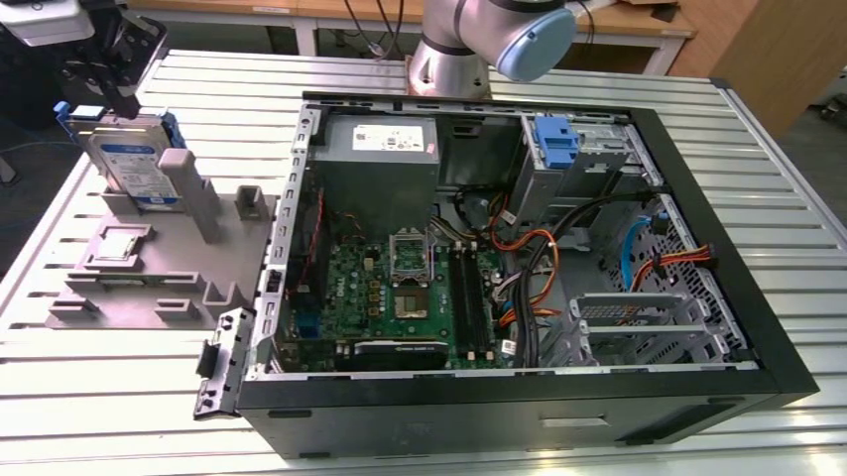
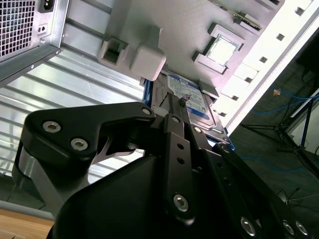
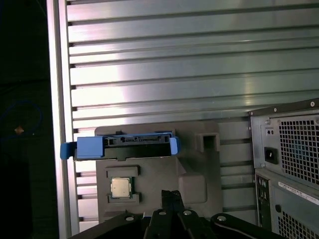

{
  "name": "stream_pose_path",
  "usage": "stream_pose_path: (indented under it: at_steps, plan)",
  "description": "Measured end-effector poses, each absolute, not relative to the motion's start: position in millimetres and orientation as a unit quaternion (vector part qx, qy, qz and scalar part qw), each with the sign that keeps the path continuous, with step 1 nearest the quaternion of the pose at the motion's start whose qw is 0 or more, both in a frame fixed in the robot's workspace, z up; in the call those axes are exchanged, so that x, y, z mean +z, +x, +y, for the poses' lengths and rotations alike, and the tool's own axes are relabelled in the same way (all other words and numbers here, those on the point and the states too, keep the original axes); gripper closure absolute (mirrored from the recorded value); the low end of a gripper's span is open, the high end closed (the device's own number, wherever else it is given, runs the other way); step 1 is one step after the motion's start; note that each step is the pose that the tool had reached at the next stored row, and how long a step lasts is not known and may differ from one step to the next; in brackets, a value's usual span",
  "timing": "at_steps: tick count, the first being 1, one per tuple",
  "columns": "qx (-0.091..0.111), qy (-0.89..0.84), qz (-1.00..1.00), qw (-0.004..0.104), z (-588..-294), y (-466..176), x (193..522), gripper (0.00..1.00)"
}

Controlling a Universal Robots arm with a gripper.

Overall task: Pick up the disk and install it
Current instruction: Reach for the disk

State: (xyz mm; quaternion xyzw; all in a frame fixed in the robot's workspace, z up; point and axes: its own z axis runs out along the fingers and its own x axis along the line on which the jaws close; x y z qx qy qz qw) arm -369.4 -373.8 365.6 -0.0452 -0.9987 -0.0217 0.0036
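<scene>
The disk [image 1: 133, 159] stands on edge in a slot of the grey fixture [image 1: 146, 288] at the exterior view's left, silver with a white-and-blue label and a bright blue bracket. In the first wrist view its blue-framed edge [image 3: 124, 144] faces the camera. My gripper [image 1: 117, 99] hangs just above the disk's upper end, fingers together with nothing between them. In the second wrist view the black fingertips [image 2: 180, 99] sit close over the disk's label [image 2: 192, 99]. In the first wrist view the gripper [image 3: 172, 195] is a little apart from the disk.
An open computer case [image 1: 781, 327] lies to the exterior view's right, with motherboard [image 1: 397, 288], power supply [image 1: 384, 144], cables and a blue bracket [image 1: 558, 139] in its drive cage. A processor chip [image 3: 119, 187] rests in the fixture. The slatted metal table [image 1: 119, 397] ends near the fixture.
</scene>
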Motion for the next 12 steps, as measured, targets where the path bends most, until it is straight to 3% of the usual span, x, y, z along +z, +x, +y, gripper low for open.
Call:
stream_pose_path:
  at_steps: [5, 7, 12]
  plan:
    - [-0.022, -0.045, -0.999, 0.004, -373.8, -369.4, 365.6, 0.9]
    - [-0.021, -0.048, -0.999, 0.011, -372.4, -370.5, 364.6, 0.9]
    - [-0.021, -0.048, -0.998, 0.017, -368.9, -381.6, 363.0, 0.9]
